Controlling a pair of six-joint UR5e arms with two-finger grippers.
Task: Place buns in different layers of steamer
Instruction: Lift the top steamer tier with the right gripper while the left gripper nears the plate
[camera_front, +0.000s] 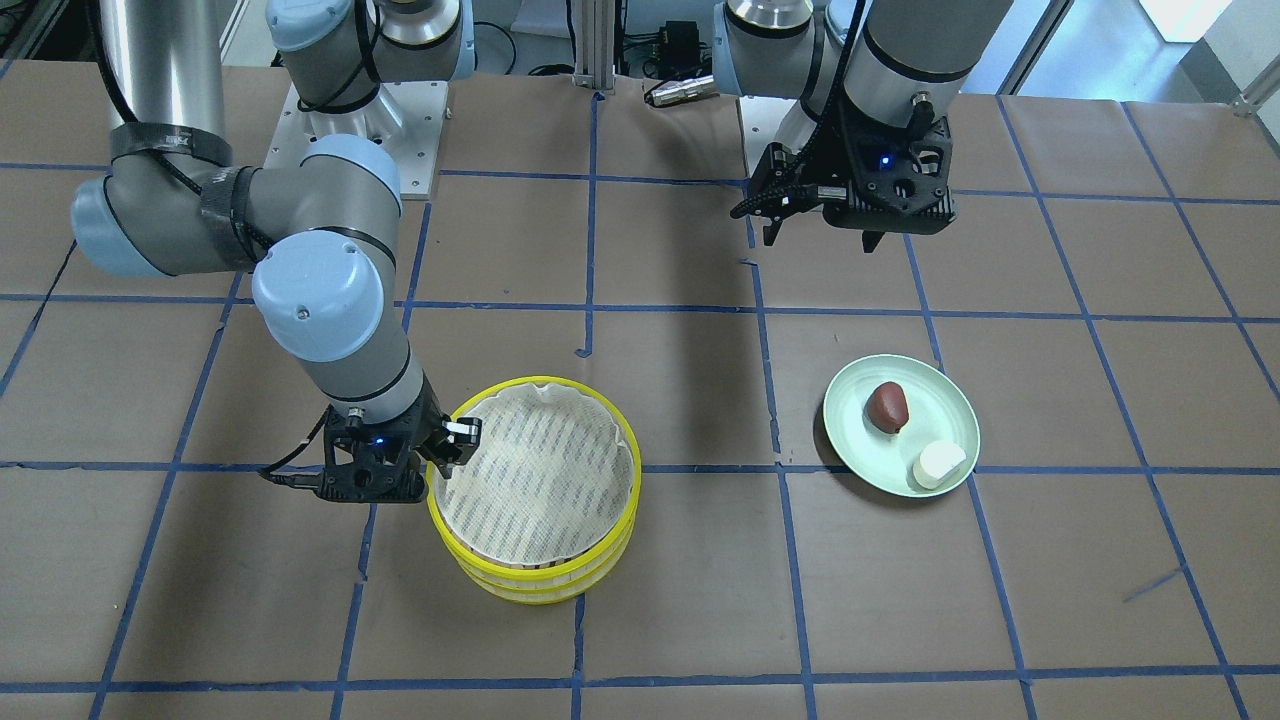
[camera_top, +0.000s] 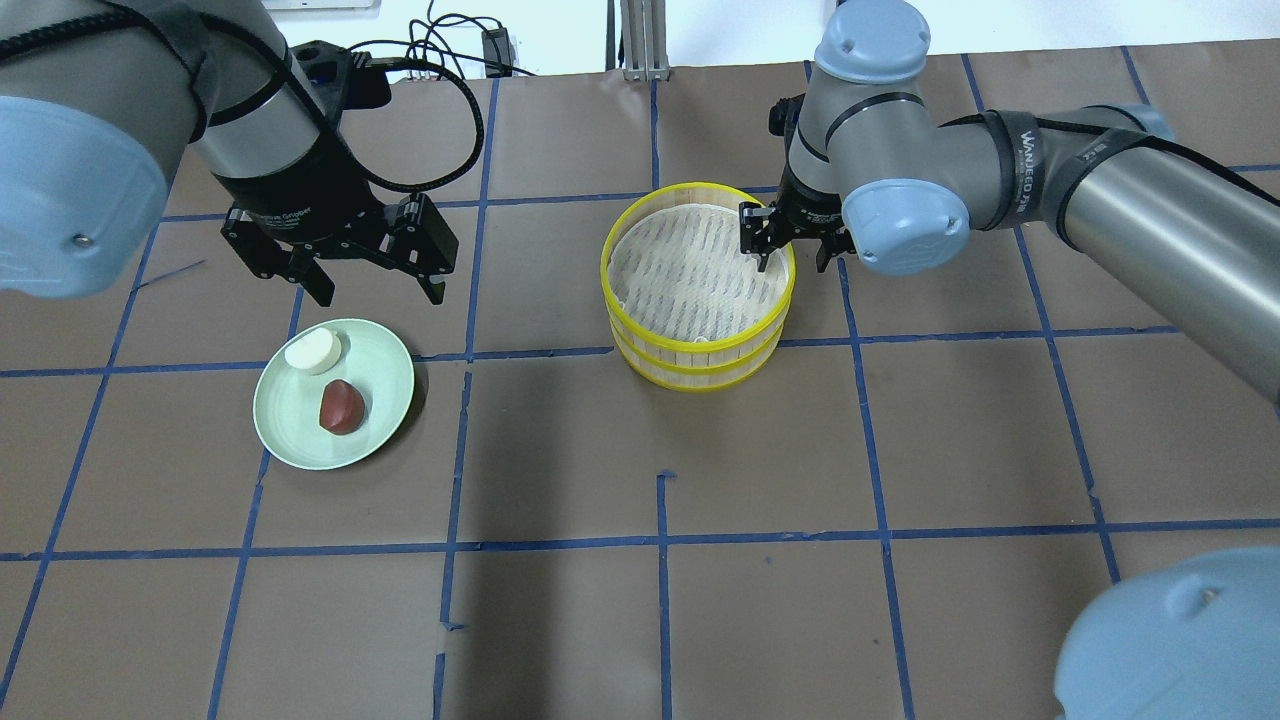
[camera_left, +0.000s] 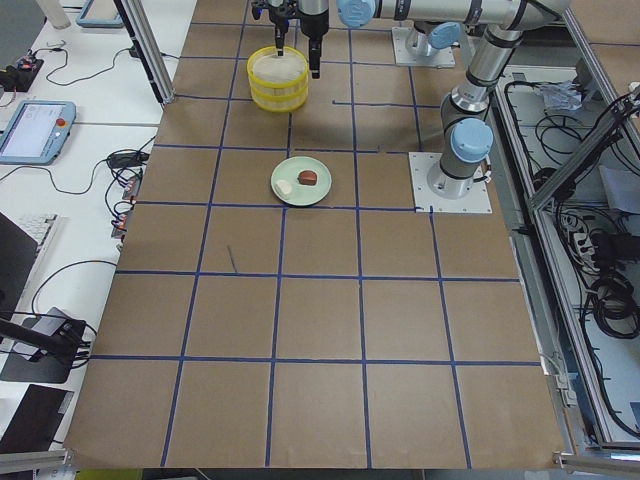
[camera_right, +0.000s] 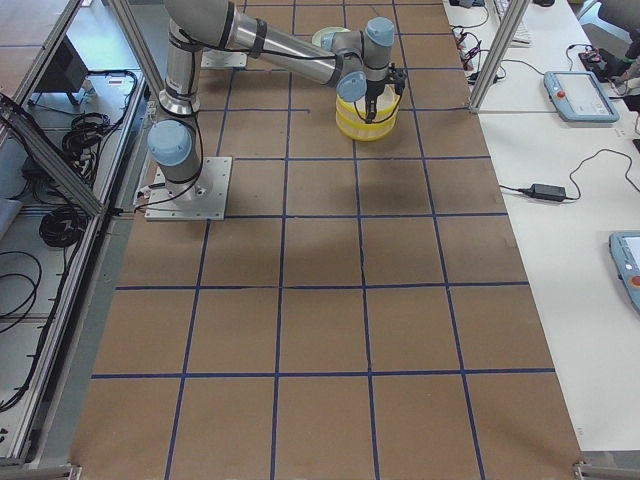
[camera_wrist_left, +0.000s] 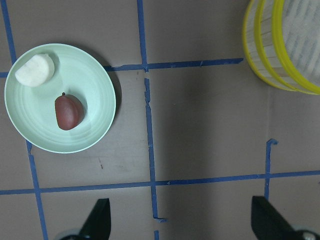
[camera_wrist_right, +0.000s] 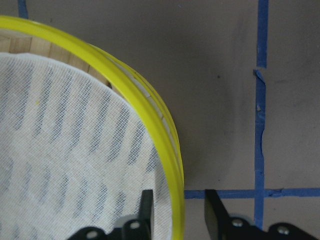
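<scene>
I'm centring R hand (camera_wrist_right: 178, 200), part-open, astride top layer (camera_wrist_right: 140, 95) rim before squeezing evenly; L hand (camera_top: 378, 290) hanging wide open.

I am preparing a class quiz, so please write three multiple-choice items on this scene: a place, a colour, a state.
1. Where do the red-brown bun and the white bun lie? A in the steamer; B on the pale green plate; C in the left hand.
2. What colour are the steamer's rims? A blue; B red; C yellow.
3. How is the left hand? A open and empty; B shut on a bun; C shut on the plate.
Key: 1 B, both rest on the plate. 2 C, its rims are bright yellow. 3 A, its fingers stand apart with nothing between them.
</scene>
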